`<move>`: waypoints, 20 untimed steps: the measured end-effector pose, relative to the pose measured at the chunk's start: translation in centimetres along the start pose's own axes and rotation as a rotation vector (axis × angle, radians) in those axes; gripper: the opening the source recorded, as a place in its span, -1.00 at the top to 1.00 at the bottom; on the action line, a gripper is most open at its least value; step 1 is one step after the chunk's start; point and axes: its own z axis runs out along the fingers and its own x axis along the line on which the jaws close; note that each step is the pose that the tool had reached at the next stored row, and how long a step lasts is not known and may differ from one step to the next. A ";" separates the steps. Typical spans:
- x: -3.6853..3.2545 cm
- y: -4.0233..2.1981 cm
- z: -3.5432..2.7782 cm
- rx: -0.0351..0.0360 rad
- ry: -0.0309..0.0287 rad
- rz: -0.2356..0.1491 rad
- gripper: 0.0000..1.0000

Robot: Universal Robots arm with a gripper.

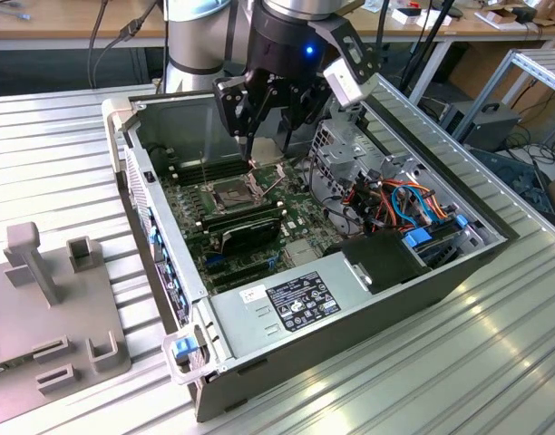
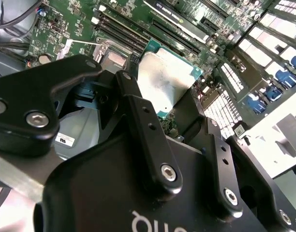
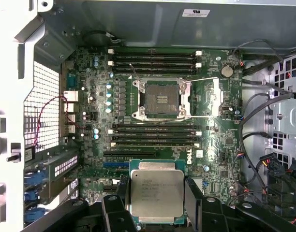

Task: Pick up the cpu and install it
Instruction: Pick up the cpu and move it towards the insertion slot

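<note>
The cpu (image 3: 156,194) is a flat silver-grey square chip, and my gripper (image 1: 267,149) is shut on its two opposite edges. It also shows between the black fingers (image 2: 138,111) as the cpu (image 2: 165,83), tilted above the green motherboard. In the exterior view the gripper hangs inside the open computer case (image 1: 123,136), just above and behind the socket (image 1: 234,192). The socket (image 3: 160,99) lies open, with bare contacts and its metal frame and thin lever swung aside. The cpu is clear of the socket, hovering over the memory slots (image 3: 155,135) beside it.
A black oblong card (image 1: 248,227) sits in front of the socket. The power supply (image 1: 296,299) fills the case's near corner, with coloured cables (image 1: 404,204) and a metal drive cage (image 1: 348,145) on the exterior view's right. A grey fixture (image 1: 51,299) stands on the ribbed table at left.
</note>
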 end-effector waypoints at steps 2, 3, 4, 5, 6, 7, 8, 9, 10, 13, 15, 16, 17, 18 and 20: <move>0.00 -0.01 0.35 -0.0002 -0.0001 0.000 -0.08; 0.00 -0.01 0.41 0.0000 0.0000 0.000 -0.08; 0.00 -0.01 0.42 0.0002 0.0001 0.000 -0.08; 0.00 -0.01 0.42 0.0002 0.0001 0.000 -0.08; 0.01 -0.01 0.43 0.0000 0.0000 0.000 -0.08; 0.00 -0.01 0.43 0.0000 -0.0001 0.000 -0.08; 0.00 -0.01 0.44 0.0000 -0.0001 0.000 -0.08; 0.01 -0.01 0.44 0.0000 0.0000 0.000 -0.08; 0.00 -0.01 0.44 0.0000 0.0000 0.000 -0.08; 0.01 -0.01 0.44 0.0000 -0.0001 0.000 -0.08; 0.01 0.03 0.49 -0.0004 -0.0002 0.000 -0.08; 0.02 0.12 0.52 -0.0003 -0.0003 0.000 -0.08; 0.01 0.35 0.56 0.0000 -0.0001 0.000 -0.08; 0.01 0.55 0.61 0.0001 -0.0001 0.000 -0.08; 0.01 1.48 0.85 -0.0001 -0.0001 0.000 -0.08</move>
